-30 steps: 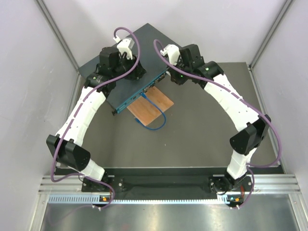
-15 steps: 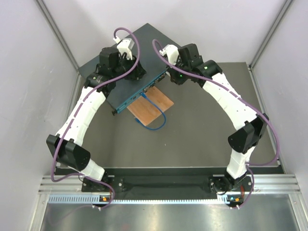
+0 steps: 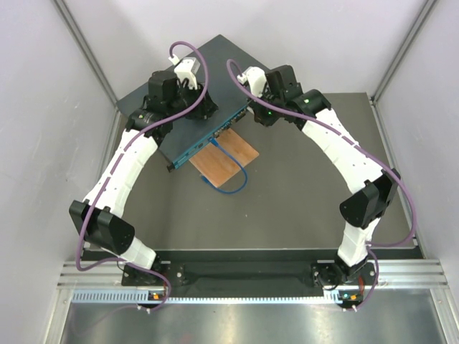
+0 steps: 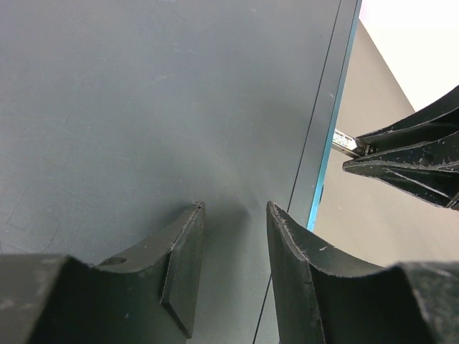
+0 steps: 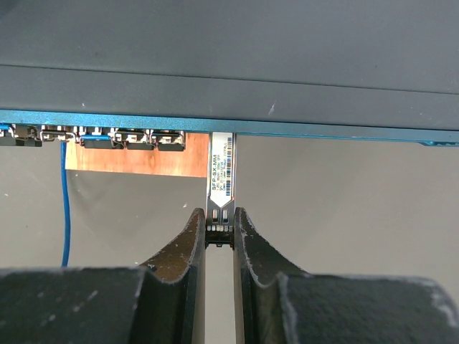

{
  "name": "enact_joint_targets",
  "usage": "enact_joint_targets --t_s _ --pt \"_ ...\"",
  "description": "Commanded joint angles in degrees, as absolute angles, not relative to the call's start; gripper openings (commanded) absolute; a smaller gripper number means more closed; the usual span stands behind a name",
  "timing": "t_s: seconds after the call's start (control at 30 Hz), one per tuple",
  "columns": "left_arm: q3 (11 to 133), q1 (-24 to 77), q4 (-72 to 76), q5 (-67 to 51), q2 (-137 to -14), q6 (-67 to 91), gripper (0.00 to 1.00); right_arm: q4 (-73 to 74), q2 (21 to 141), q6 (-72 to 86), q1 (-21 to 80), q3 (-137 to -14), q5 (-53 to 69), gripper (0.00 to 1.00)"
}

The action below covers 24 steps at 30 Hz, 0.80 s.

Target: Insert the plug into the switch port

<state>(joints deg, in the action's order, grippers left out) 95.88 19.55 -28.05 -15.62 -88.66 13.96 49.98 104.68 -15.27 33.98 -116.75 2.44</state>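
Observation:
The dark teal-blue switch (image 3: 215,64) lies at the back of the table, its port face toward the front right. My left gripper (image 3: 203,107) rests on its top panel (image 4: 143,93) near the port edge, open (image 4: 233,208) with nothing between the fingers. My right gripper (image 3: 249,109) is shut (image 5: 219,215) on the plug (image 5: 221,172), a slim metal module with a printed label. The plug's far end meets the switch's front face (image 5: 229,115), just right of a row of small ports (image 5: 122,136). The plug also shows in the left wrist view (image 4: 348,142).
A thin orange-brown wooden board (image 3: 226,158) lies on the table in front of the port face. A blue cable (image 3: 233,179) runs from a port, loops over the board and shows in the right wrist view (image 5: 64,208). Grey walls close in on both sides.
My right arm has shifted slightly to the left, toward the switch, with the plug in it. The left arm has not moved.

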Motion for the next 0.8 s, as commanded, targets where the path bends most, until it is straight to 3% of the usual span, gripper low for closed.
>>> enact_joint_targets --t_s 0.0,0.77 --pt "95.4 19.2 -25.8 -16.6 -88.1 14.9 0.45 45.5 102.5 -15.6 34.6 -118.9 1.7 0.0" --pt "95.5 19.2 -25.8 -17.0 -88.3 15.3 0.45 46.1 98.6 -16.3 33.8 -113.3 1.9 0.0"
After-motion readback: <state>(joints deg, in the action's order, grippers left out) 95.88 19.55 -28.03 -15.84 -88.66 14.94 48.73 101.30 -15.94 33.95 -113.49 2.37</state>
